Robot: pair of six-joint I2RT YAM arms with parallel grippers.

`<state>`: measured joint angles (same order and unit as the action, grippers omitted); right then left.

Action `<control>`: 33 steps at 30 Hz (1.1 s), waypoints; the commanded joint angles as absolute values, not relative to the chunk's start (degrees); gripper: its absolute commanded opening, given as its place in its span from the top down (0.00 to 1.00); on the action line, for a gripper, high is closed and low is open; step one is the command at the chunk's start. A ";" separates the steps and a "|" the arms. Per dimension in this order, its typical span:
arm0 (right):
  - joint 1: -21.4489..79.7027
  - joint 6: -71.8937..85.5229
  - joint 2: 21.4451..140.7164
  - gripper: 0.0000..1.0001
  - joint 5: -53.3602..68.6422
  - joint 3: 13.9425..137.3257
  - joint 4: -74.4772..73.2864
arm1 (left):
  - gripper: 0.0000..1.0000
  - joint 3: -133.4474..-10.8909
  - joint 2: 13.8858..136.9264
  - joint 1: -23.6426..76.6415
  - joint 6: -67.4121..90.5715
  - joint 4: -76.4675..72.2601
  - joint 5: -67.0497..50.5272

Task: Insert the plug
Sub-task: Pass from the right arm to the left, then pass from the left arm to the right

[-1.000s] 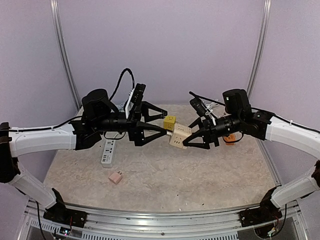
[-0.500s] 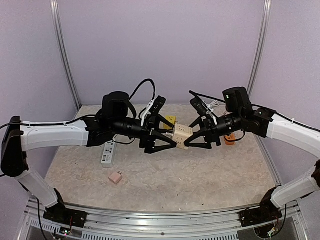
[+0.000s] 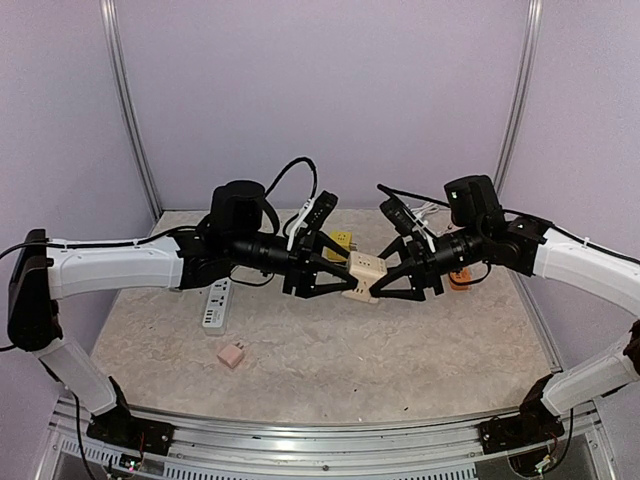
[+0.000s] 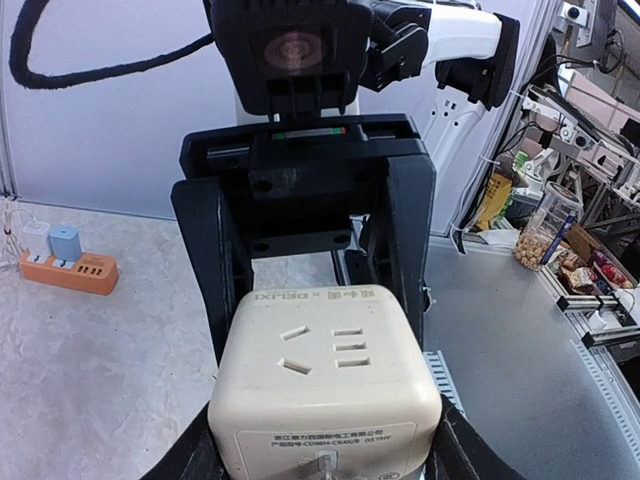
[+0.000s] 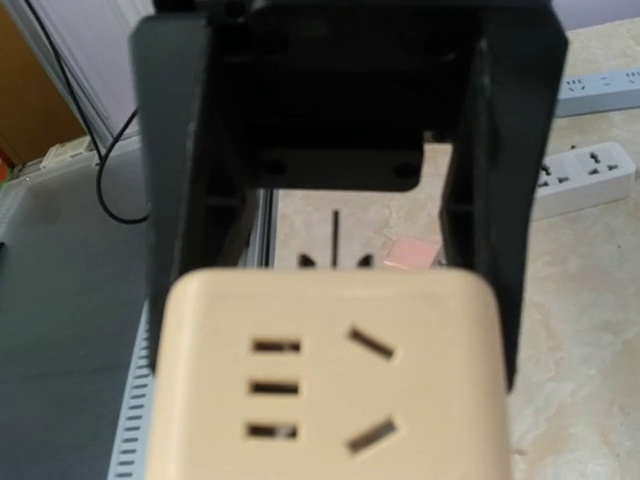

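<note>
— What lay by the table's (image 3: 330,360) left edge?
— A white power strip (image 3: 215,303), and nearer the front edge a pink plug (image 3: 232,354), flat on the surface, touched by neither arm.
— And the left gripper (image 3: 345,280)?
— Raised over the middle, its fingers (image 4: 195,462) pressed against both sides of a cream cube socket (image 3: 362,268), pinching it.
— The cube was off the table?
— Yes, held in the air between both arms. A yellow cube socket (image 3: 341,240) sat behind it, towards the back edge.
— The right gripper (image 3: 378,283)?
— Clamped on the same cream cube from the opposite end. An orange power strip (image 3: 458,278) lay near the right edge.
</note>
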<state>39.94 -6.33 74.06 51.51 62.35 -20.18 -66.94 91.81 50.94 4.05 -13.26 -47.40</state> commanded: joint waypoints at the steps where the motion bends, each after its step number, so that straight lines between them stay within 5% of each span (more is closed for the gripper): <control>1: 40.41 -6.13 73.70 0.87 51.62 62.86 -17.44 | 0.76 -68.73 93.24 51.83 4.49 -12.99 -47.73; 7: 40.27 -0.81 71.28 0.25 49.35 57.80 -8.59 | 0.88 -64.31 91.52 51.83 5.32 -21.03 -44.12; 11: 40.16 4.01 69.59 0.02 49.54 53.61 -1.00 | 0.90 -58.94 88.89 51.79 6.02 -31.15 -41.99; 22: 40.14 9.42 72.59 0.03 52.83 51.34 8.92 | 0.92 -57.35 88.53 51.94 7.34 -36.72 -41.75; 33: 40.17 12.07 75.20 0.21 57.08 50.71 14.78 | 0.92 -56.95 88.31 51.91 7.99 -38.06 -41.11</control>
<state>39.97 11.25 74.06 54.87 51.44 12.38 -57.19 90.11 51.55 7.33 -34.61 -41.54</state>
